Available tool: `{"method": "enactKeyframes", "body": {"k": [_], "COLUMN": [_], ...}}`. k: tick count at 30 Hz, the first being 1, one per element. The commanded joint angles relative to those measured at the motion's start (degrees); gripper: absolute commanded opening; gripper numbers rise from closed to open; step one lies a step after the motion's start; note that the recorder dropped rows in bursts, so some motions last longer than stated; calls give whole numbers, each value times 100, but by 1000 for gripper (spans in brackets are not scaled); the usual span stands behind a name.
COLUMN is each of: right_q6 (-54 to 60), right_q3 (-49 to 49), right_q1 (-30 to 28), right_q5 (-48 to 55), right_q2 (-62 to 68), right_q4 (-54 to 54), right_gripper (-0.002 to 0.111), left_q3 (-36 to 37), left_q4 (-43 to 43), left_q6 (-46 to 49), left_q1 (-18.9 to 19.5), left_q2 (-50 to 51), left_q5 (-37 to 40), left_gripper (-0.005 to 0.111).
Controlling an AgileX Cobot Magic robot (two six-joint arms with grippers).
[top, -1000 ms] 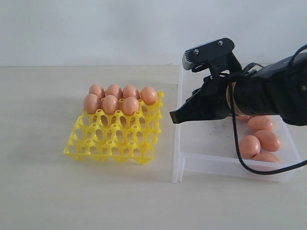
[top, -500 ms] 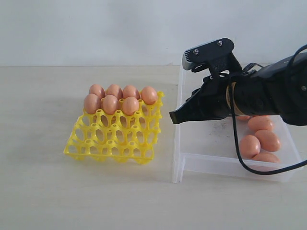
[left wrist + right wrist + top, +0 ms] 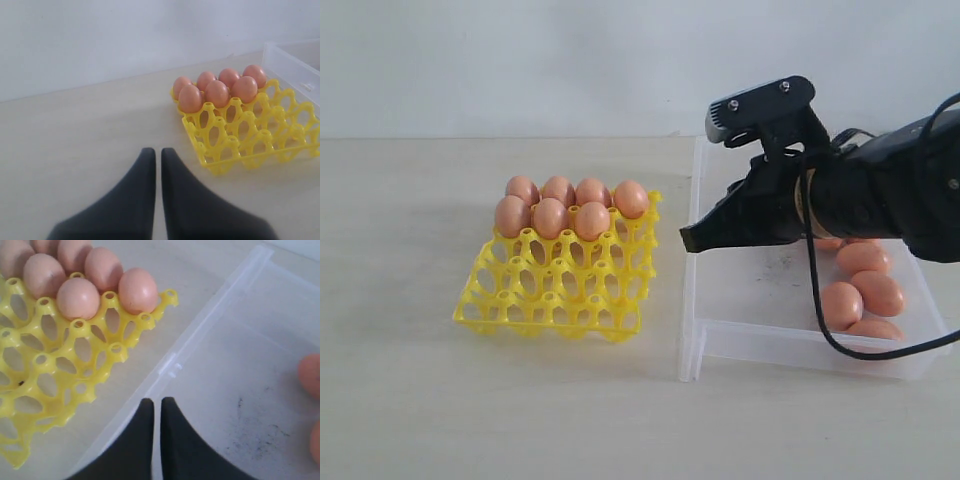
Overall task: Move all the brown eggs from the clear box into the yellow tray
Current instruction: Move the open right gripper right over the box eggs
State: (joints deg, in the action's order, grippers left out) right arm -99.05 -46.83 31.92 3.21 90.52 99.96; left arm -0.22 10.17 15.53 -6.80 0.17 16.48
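The yellow tray holds several brown eggs in its two far rows; its near cups are bare. To its right lies the clear box, with several more brown eggs at its right end, partly hidden by the arm. My right gripper hovers over the box's left wall, shut with nothing held. The right wrist view shows that gripper above the box floor, beside the tray. My left gripper is shut and empty over bare table, short of the tray.
A pale wall runs behind the table. The box floor carries dark smudges. The black right arm and its cable cross over the box. The left arm is outside the exterior view.
My right gripper has drifted slightly to the right, further over the box. The eggs and tray have not moved.
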Motion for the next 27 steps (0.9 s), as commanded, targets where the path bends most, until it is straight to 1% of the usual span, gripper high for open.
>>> {"method": "enactKeyframes", "body": {"k": [1,3,4,5,6,7,8,9,10,11,13,15,17,19,22,25,27], "right_q6": [243,565,1294,2272,2776,3085,3191,3334,3381,3386,3399,3627,4295,5214,6878,8005,8410], "right_q3": [70,235,338,364,364,338,324,324,324,294,150,-6,-191,-443,-936,-1404,-1540], "right_q1": [-4,-4,-4,-4,-46,-256,-417,-745,-946,-1313,-1594,-1663,-1663,-1663,-1663,-1663,-1663], "right_q5": [626,1265,1733,2249,2392,2181,1892,1327,1005,487,446,594,777,1051,1883,2747,2967], "right_q2": [-72,-72,-72,-72,-72,-72,-72,-72,-72,-72,-72,-72,-35,109,415,714,796], "right_q4": [-1,-178,-833,-1642,-1985,-2379,-2515,-2834,-3001,-3176,-3367,-3519,-3998,-4899,-6347,-7269,-7598], "right_gripper": [0,0,0,0,0,0,0,0,0,0,0,0,0,0,0,0,0], "left_q3": [22,22,22,22,22,22,22,22,22,22,22,22,22,22,22,22,22], "left_q4": [-9,-9,-9,-9,-9,-9,-9,-9,-9,-9,-9,-9,-9,-9,-9,-9,-9], "left_q6": [1,1,1,1,1,1,1,1,1,1,1,1,1,1,1,1,1], "left_q1": [-34,-34,-34,-34,-34,-34,-34,-34,-34,-34,-34,-34,-34,-34,-34,-34,-34], "left_q2": [-17,-17,-17,-17,-17,-17,-17,-17,-17,-17,-17,-17,-17,-17,-17,-17,-17], "left_q5": [-23,-23,-23,-23,-23,-23,-23,-23,-23,-23,-23,-23,-23,-23,-23,-23,-23], "left_gripper": [4,4,4,4,4,4,4,4,4,4,4,4,4,4,4,4,4]}}
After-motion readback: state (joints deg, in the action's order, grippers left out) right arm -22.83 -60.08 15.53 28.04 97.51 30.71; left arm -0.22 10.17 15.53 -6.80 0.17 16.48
